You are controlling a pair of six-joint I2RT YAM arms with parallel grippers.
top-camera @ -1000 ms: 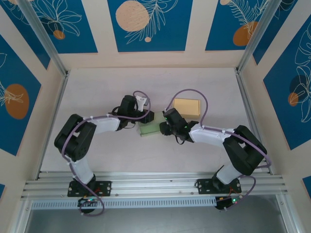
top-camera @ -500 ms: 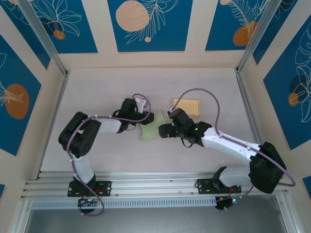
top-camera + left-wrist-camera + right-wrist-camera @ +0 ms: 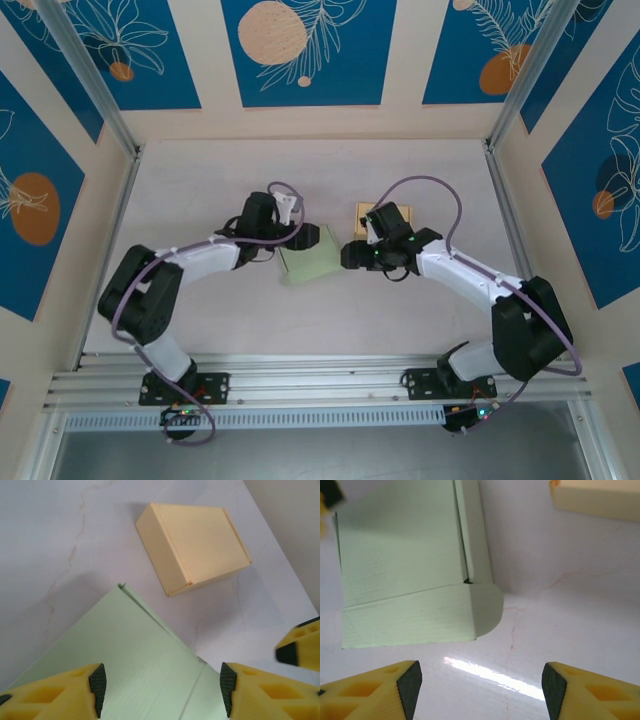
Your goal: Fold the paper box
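Note:
The pale green paper box lies on the table between the two grippers, partly folded. In the right wrist view the green box shows a rounded flap sticking out flat at one corner. My left gripper hovers over the box's far-left edge; in the left wrist view the left gripper stands open above the green box, gripping nothing. My right gripper sits just right of the box; in its own view the right gripper is open over bare table.
A closed yellow box rests behind the right gripper, also seen as the yellow box and the yellow box. The white table has tall walls with metal rails at left and right. A right fingertip shows at the left wrist view's edge.
My left gripper has opened and let go of the green box. The right gripper drew back to the right, toward the yellow box, and the green box shifted slightly.

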